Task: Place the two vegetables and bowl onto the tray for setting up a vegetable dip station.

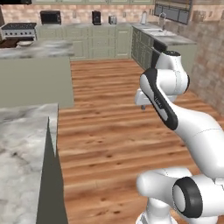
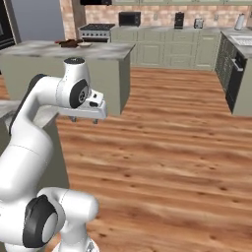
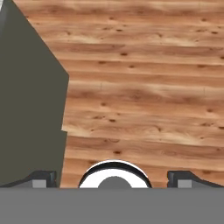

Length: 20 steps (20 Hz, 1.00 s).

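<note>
Gripper (image 3: pixel 113 180) spread wide, fingertips (image 3: pixel 41 179) far apart at the bottom of the hand view, between them a round white-and-black part of the robot itself and wooden floor (image 3: pixel 144 87) far below. Pointing straight down, well above the planks. Seen too in the left base view (image 1: pixel 143 105) and the right base view (image 2: pixel 83 118), hanging under the white hand, held out level in front of the arm (image 1: pixel 183 118).

Just left of the fingers in the hand view, dark olive side of a counter (image 3: pixel 26 96), dropping to the floor. Same counter at lower left in the left base view, grey marble top (image 1: pixel 22 148), bare on the part shown.

Further out, across a stretch of floor, a kitchen island (image 2: pixel 74 49) with marble top and pale green sides. On its far end, something dark brown and flat, likely the tray (image 2: pixel 69 43), with a small pale round shape just beside it, perhaps the bowl (image 2: pixel 84 44); too small to tell more. Same dark patch and pale shape at the left edge of the left base view (image 1: pixel 17 43). Vegetables not made out at this size. All well apart from the gripper.

Beyond that, back wall: stove (image 2: pixel 96 30), microwave (image 2: pixel 129 18), coffee machine (image 2: pixel 179 19), toaster (image 2: pixel 198 22), paper towel roll on a green-cabinet run. Off to the right, sink (image 1: pixel 154 31) and dark dishwasher front (image 2: pixel 235 74).
</note>
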Available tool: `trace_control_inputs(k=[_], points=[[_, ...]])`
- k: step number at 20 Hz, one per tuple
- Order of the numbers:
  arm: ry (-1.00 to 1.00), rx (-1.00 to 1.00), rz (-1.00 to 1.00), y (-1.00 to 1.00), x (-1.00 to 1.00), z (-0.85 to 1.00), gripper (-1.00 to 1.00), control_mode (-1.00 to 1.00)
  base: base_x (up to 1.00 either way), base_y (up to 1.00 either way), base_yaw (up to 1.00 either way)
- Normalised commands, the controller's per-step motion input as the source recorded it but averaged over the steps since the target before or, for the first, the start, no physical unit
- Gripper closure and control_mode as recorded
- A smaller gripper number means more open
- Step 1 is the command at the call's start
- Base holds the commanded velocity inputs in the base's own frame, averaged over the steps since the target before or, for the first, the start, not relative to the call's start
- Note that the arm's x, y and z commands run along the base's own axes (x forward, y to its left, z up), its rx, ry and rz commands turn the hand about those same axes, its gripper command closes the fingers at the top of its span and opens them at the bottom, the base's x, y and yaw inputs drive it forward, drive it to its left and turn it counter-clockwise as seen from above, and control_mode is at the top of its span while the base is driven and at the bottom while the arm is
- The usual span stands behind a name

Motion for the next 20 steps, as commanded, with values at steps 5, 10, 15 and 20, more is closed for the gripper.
trace_control_inputs(k=[5, 10, 15, 20], points=[[0.0, 0.0, 0.0, 0.0, 0.0, 0.0, -1.0, 1.0, 0.49, -0.32, 0.0], [0.0, 0.0, 0.0, 0.0, 0.0, 0.0, -1.0, 1.0, 0.49, -0.32, 0.0], [0.0, 0.0, 0.0, 0.0, 0.0, 0.0, -1.0, 1.0, 0.48, -0.32, 0.0], [0.0, 0.0, 0.0, 0.0, 0.0, 0.0, -1.0, 1.0, 0.49, -0.31, 0.0]])
